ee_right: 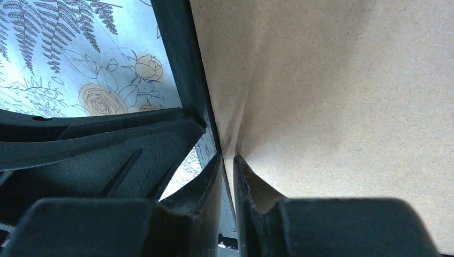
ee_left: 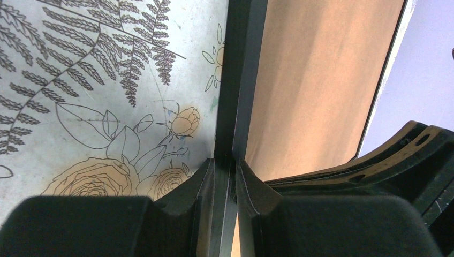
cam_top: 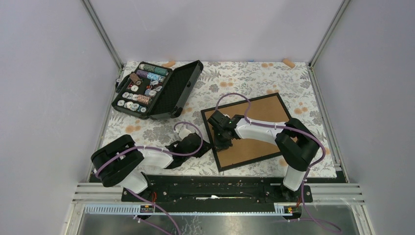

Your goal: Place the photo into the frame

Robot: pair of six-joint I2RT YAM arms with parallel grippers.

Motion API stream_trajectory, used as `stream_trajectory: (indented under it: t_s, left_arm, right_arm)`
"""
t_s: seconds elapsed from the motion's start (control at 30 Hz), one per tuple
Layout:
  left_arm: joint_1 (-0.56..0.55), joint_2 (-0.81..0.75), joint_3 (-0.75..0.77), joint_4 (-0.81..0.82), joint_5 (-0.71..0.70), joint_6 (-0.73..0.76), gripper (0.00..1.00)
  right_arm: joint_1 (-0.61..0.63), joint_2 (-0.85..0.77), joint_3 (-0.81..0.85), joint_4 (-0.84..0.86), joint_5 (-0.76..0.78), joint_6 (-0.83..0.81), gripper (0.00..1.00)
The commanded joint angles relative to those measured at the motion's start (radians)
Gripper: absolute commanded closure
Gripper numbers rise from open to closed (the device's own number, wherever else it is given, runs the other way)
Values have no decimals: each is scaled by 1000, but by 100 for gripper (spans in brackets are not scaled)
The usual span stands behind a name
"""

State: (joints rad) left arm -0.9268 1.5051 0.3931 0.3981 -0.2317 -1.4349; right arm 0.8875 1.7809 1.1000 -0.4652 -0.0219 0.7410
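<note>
Left gripper (ee_left: 234,160): nearly closed, pinching frame (cam_top: 264,110) by left rail near its middle. Right gripper (ee_right: 227,155): nearly closed, over brown back just inside same rail. Frame lies on floral bench (cam_top: 235,78), brown back up. Open poker-chip case (cam_top: 156,90) far left.

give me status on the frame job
Left end effector shut on the frame's left edge. Right end effector shut over the board beside same edge. Frame lying board-side up; photo not in view. Poker chip case stands apart.
</note>
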Motion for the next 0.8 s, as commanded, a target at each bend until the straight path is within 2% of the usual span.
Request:
stream_trajectory:
  t_s: [0.0, 0.3, 0.5, 0.63, 0.77]
  left_arm:
    - [26, 75, -65, -336, -74, 55, 77]
    - [27, 81, -66, -340, -77, 50, 77]
    - [29, 81, -64, -344, -79, 50, 78]
    - [31, 86, -63, -347, -80, 47, 78]
    - [35, 90, -65, -354, -79, 39, 78]
  right_arm:
    - [-21, 70, -45, -60, 78, -33, 79]
    - [-78, -3, -137, 32, -14, -25, 91]
    - [-76, 29, -115, -14, 30, -29, 92]
    - [-76, 30, -101, -77, 94, -37, 100]
    - [-76, 2, -108, -92, 93, -36, 100]
